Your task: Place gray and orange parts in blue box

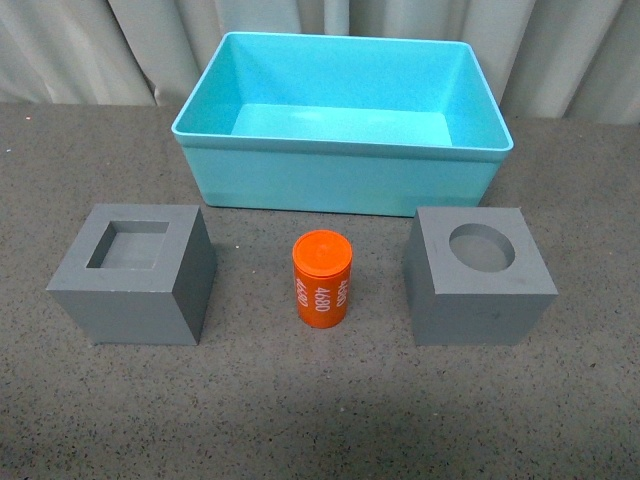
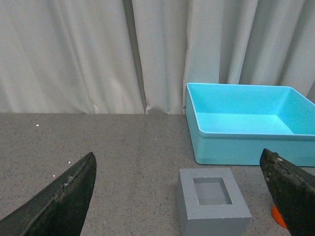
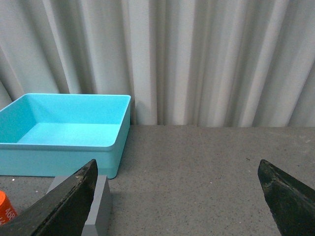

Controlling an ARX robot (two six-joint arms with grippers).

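The orange cylinder (image 1: 322,278) stands before the middle of the blue box (image 1: 340,180), the square-recess gray cube (image 1: 135,275) before its left end, the round-recess gray cube (image 1: 478,275) before its right end; left gripper (image 2: 177,155) and right gripper (image 3: 177,164) both gape wide

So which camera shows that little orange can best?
The front view: the orange cylinder stands whole, numerals visible. The left wrist view catches only a sliver, the right wrist view a cut-off part.
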